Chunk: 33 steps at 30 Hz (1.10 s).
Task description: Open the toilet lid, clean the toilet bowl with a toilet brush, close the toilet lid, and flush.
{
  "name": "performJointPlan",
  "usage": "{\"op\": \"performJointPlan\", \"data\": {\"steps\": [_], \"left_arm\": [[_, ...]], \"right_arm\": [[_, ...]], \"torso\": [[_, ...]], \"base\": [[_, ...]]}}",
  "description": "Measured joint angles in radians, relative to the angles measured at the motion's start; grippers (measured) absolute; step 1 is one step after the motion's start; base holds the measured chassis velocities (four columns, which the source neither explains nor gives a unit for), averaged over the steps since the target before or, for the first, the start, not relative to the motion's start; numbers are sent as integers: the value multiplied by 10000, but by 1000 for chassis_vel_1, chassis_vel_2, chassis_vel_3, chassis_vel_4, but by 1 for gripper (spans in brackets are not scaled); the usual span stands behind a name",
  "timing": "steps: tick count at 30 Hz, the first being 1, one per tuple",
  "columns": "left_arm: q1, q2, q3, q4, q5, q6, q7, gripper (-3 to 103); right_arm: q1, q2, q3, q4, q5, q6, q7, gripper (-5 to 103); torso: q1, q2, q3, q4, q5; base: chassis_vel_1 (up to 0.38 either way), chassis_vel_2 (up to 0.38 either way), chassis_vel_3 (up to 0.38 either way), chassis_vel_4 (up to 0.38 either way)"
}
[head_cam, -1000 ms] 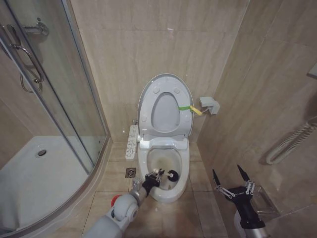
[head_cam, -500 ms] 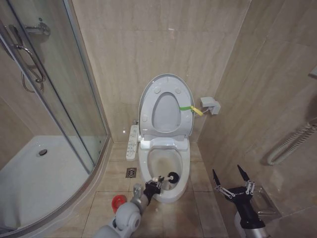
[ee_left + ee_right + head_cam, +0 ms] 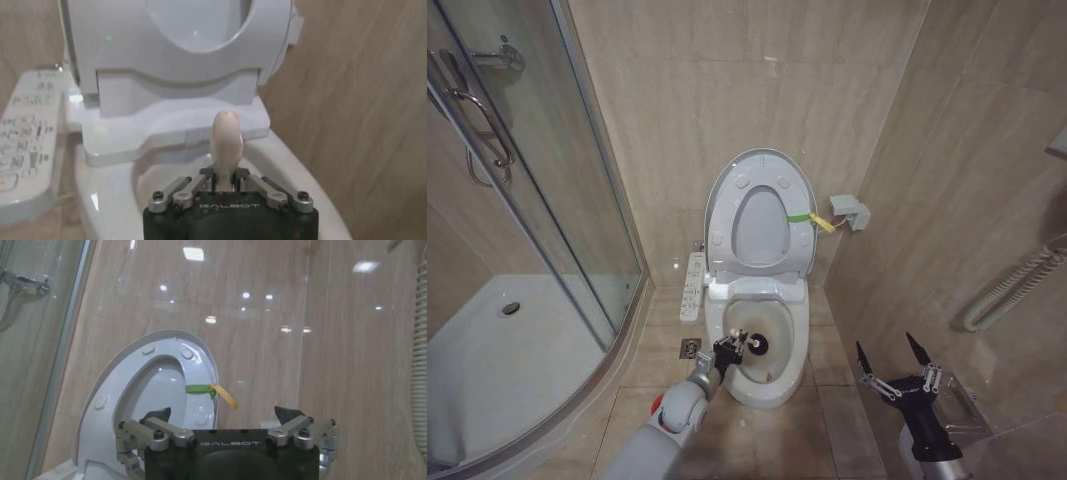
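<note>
The toilet lid point(image 3: 759, 170) stands raised against the wall, with the seat ring point(image 3: 727, 235) up against it. Below is the white toilet bowl point(image 3: 777, 385), stained yellowish-brown inside. My left gripper point(image 3: 733, 348) reaches over the bowl's left rim, shut on the toilet brush handle point(image 3: 225, 137). The dark brush head point(image 3: 755, 344) is inside the bowl. In the left wrist view the gripper point(image 3: 224, 181) clamps the pale handle, with the lid point(image 3: 120, 40) beyond. My right gripper point(image 3: 893, 364) waits open, low at the right, holding nothing. The right wrist view shows its gripper point(image 3: 228, 416) and the lid point(image 3: 107, 390).
A glass shower door point(image 3: 547, 180) and white shower tray point(image 3: 507, 360) fill the left. A white control panel point(image 3: 692, 285) sits left of the bowl. The red holder point(image 3: 657, 402) peeks from behind my left arm. A green and yellow tag point(image 3: 812, 218) hangs off the lid.
My left gripper has carried the brush head from the bowl's front right part back and left, deeper into the bowl. The right arm has not moved.
</note>
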Motion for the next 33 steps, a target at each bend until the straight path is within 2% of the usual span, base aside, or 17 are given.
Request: {"op": "performJointPlan", "data": {"steps": [7,10,13,14,17,18,22,23,26,30,33], "left_arm": [[694,20,-546,-996,1125,-429,175,18],[1058,-15,-612,-1482,1102,-295,-28,18],[1812,-107,-625,-2131,854,168,-383,18],[1812,-107,-625,-2131,854,168,-383,18],[2404,-263,-608,-2687,545,836,-867,18],[2404,-263,-608,-2687,545,836,-867,18],[2600,-502,-587,-3336,486,1743,-1294,18],[2600,-502,-587,-3336,486,1743,-1294,18],[2590,-635,-546,-3640,342,2331,-1617,18],[2648,-703,-457,-3829,-2,2777,-2019,18],[2734,-759,-406,-3886,-116,2885,-2175,18]], "right_arm": [[0,0,0,0,0,0,0,100],[0,0,0,0,0,0,0,100],[0,0,0,0,0,0,0,100],[0,0,0,0,0,0,0,100],[0,0,0,0,0,0,0,100],[0,0,0,0,0,0,0,100],[0,0,0,0,0,0,0,100],[0,0,0,0,0,0,0,100],[0,0,0,0,0,0,0,100],[0,0,0,0,0,0,0,100],[0,0,0,0,0,0,0,100]], "torso": [[0,0,-1,1,2],[0,0,-1,0,0],[-1,0,-1,0,1],[-1,0,-1,0,1],[-1,1,-1,1,1],[-1,1,-1,1,1],[-1,1,-1,0,1],[-1,1,-1,0,1],[-1,1,-1,0,1],[-1,0,-1,0,2],[-1,1,-1,0,1]], "base": [[0,0,0,0],[0,0,0,0],[0,0,0,0],[0,0,0,0],[0,0,0,0],[0,0,0,0],[0,0,0,0],[0,0,0,0],[0,0,0,0],[0,0,0,0],[0,0,0,0]]}}
